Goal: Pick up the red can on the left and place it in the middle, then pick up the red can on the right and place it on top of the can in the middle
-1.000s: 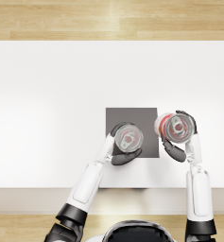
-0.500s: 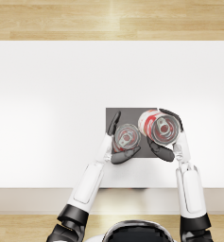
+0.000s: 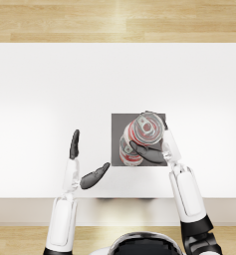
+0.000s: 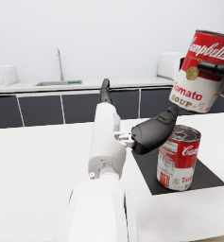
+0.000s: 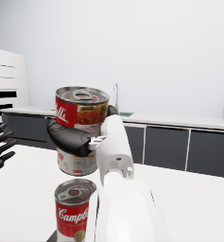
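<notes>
- On the white table (image 3: 50, 89), toward its left part, the left hand (image 3: 84, 164) hangs released, fingers spread apart and holding nothing; its thumb tip is right beside the dark mat.
- From the left wrist view, that same left hand (image 4: 153, 134) shows one finger pointing away along the forearm and another reaching toward the cans without touching them.
- Further right, a dark grey square mat (image 3: 118, 124) lies flat on the table.
- Standing upright on the mat is the lower Campbell's can (image 3: 129, 152), red and white, lid up; it also shows in the left wrist view (image 4: 177, 158) and the right wrist view (image 5: 73, 210).
- Above it, held in the air and tilted, is the upper Campbell's tomato soup can (image 3: 145, 129); it is near the lower can's lid but apart from it, with a clear gap in the left wrist view (image 4: 201, 71) and the right wrist view (image 5: 80, 127).
- Rightmost, the right hand (image 3: 152, 149) is grasping the upper can, dark fingers wrapped round its side (image 5: 68, 137).
- Behind the table, the wrist views show dark cabinets (image 4: 38, 108) and a sink tap (image 4: 60, 64).
</notes>
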